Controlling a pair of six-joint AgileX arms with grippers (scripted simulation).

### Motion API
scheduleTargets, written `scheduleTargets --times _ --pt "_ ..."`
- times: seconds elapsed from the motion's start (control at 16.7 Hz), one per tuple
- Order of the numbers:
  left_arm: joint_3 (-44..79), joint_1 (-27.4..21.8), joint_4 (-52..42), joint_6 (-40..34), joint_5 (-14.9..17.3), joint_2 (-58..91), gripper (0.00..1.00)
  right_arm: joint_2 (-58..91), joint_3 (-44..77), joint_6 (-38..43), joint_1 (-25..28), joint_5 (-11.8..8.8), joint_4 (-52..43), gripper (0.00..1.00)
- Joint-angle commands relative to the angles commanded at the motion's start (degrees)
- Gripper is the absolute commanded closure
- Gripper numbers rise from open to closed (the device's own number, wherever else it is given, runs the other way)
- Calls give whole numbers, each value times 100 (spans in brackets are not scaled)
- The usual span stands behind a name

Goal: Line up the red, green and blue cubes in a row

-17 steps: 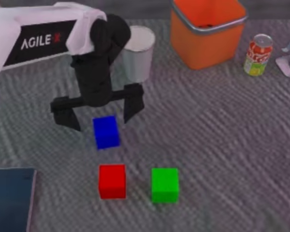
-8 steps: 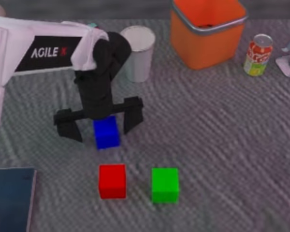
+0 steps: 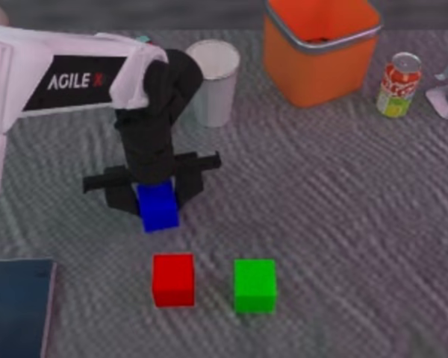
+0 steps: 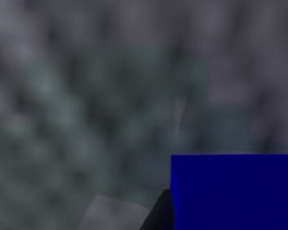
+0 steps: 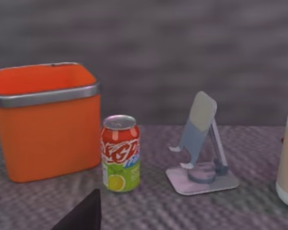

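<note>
Behind the red cube (image 3: 173, 279), left hand (image 3: 155, 200) now clenched on blue cube (image 3: 158, 208), previously spread.

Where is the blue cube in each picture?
Top view: the blue cube sits left of centre, between the left gripper's jaws, above the red cube.
Left wrist view: blue cube fills the lower right corner.
Right wrist view: not in it.
Shared landmark: the grey cloth.

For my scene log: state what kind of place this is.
Likely a rendered tabletop test bench: a grey cloth-covered table holds small plain red, green and blue cubes, an orange plastic bin and a drink can.
</note>
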Motion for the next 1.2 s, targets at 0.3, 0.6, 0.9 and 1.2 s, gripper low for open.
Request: scheduleTargets --times 0.3,0.6,0.9,1.2 --pt "0 0 0 0 0 0 100 0 0 0 0 0 0 0" --pt "0 0 0 0 0 0 100 0 0 0 0 0 0 0" --pt "88 11 -118 14 -14 -57 100 0 0 0 0 0 0 0" --pt "693 89 -1112 -6 -18 -368 100 0 0 0 0 0 0 0"
